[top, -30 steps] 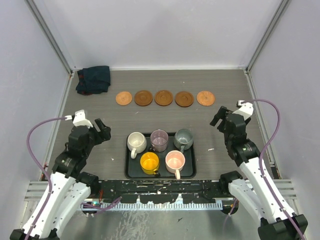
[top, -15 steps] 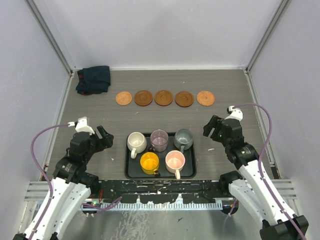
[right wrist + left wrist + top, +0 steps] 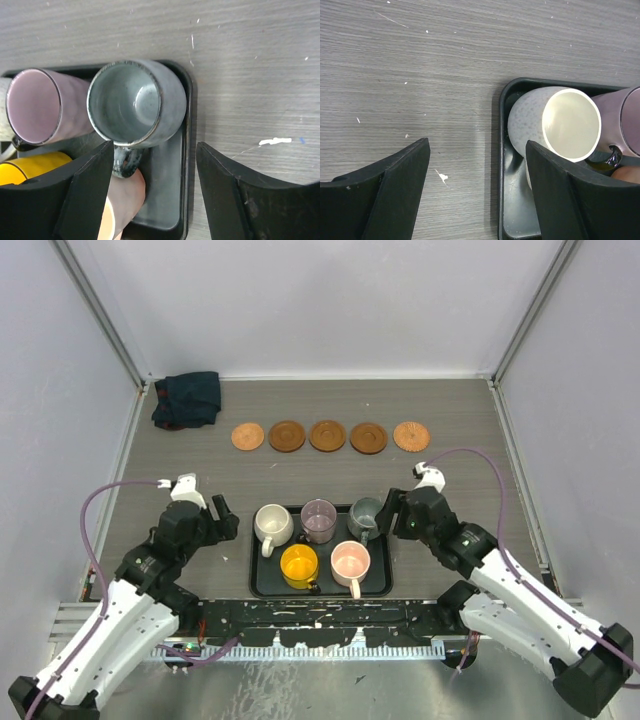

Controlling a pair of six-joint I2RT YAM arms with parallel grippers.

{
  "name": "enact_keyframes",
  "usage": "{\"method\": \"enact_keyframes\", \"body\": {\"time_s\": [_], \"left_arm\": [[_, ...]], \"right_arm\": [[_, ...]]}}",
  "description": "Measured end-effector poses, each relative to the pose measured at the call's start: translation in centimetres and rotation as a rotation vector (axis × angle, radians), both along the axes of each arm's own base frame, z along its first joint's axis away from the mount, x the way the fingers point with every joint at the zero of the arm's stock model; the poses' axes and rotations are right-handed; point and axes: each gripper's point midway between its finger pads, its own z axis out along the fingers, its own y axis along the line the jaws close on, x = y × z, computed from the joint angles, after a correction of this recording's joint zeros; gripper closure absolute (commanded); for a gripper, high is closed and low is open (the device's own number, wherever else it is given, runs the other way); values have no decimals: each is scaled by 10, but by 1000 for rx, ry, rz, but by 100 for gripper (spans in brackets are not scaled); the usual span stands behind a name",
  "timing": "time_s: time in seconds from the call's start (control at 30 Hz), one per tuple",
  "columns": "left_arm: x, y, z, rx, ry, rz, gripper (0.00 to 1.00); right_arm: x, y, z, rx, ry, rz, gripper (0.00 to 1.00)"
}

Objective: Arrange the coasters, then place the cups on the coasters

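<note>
At the bottom of the overhead frame the two arms are leaning in toward a black tray point(image 3: 256, 580) that is sitting on the grey wood-grain table point(image 3: 320, 475) just below centre. The left claw point(image 3: 477, 145) is hanging over the table at the tray's left edge with its fingers spread apart and nothing between them. In its wrist view the cream-white mug point(image 3: 560, 125) is standing just beyond the right-hand finger, inside the tray's corner. The right claw point(image 3: 155, 146) is hovering at the tray's right edge, its fingers also parted and gripping nothing. The grey-green mug point(image 3: 132, 102) is sitting just above them in that wrist frame, untouched. All five mugs are standing upright in the tray. The yellow mug point(image 3: 299, 566) and the pale pink mug point(image 3: 350, 562) are filling the lower row, while the cream-white one, the mauve mug point(image 3: 319, 520) and the grey-green one are lining the upper row from left to right. Above the tray, well apart from it, five round coasters point(image 3: 327, 435) are lying in a straight row across the table, the two end ones a lighter orange. In the upper left a dark teal cloth point(image 3: 187, 398) is lying crumpled.
</note>
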Motion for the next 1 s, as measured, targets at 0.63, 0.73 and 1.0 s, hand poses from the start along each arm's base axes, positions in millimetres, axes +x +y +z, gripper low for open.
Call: {"method": "enact_keyframes", "body": {"time_s": [0.63, 0.73, 1.0], "left_arm": [[10, -9, -12, 27, 0, -7, 21], [10, -10, -11, 25, -3, -6, 20], [12, -9, -11, 22, -13, 1, 20]], "right_arm": [[-19, 43, -35, -61, 166, 59, 28], [-22, 47, -46, -95, 197, 77, 28], [-24, 48, -53, -115, 218, 65, 28]]}}
